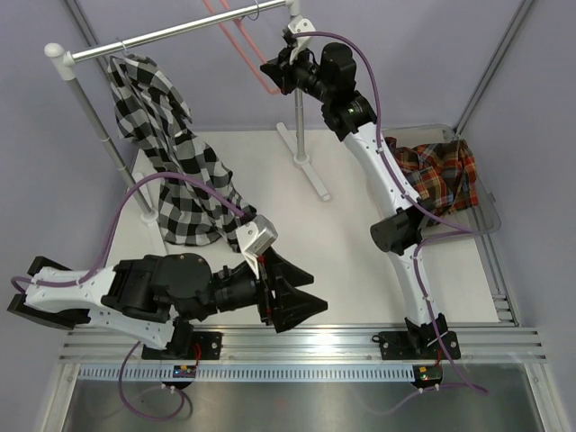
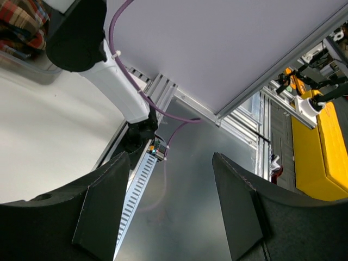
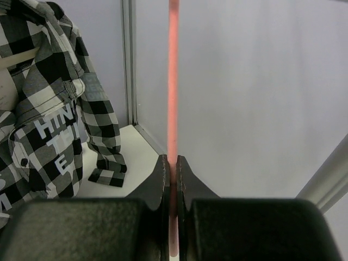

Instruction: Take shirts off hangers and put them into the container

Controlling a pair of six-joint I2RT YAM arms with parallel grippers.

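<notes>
Top view.

- **10 o'clock:** The black-and-white shirt (image 1: pixel 171 171) hangs from the rail (image 1: pixel 180 31) down to the desk (image 1: pixel 342 252). Its hanger is hidden.
- **7 o'clock:** The left end effector (image 1: pixel 310 295) is spread, empty and high, and points away from that shirt.
- **12 o'clock:** The right end effector (image 3: pixel 173 163) is pressed together on the thin bar of the pink-red hanger (image 3: pixel 173 81), which is bare.
- **3 o'clock:** The plaid shirt (image 1: pixel 441 171) lies in the container (image 1: pixel 486 211).

Judgement: one shirt is left to take off. The left arm should swing toward 10 o'clock and take the collar or a shoulder fold, not the dangling sleeve. It should lift the shirt clear of the hook before pulling.
</notes>
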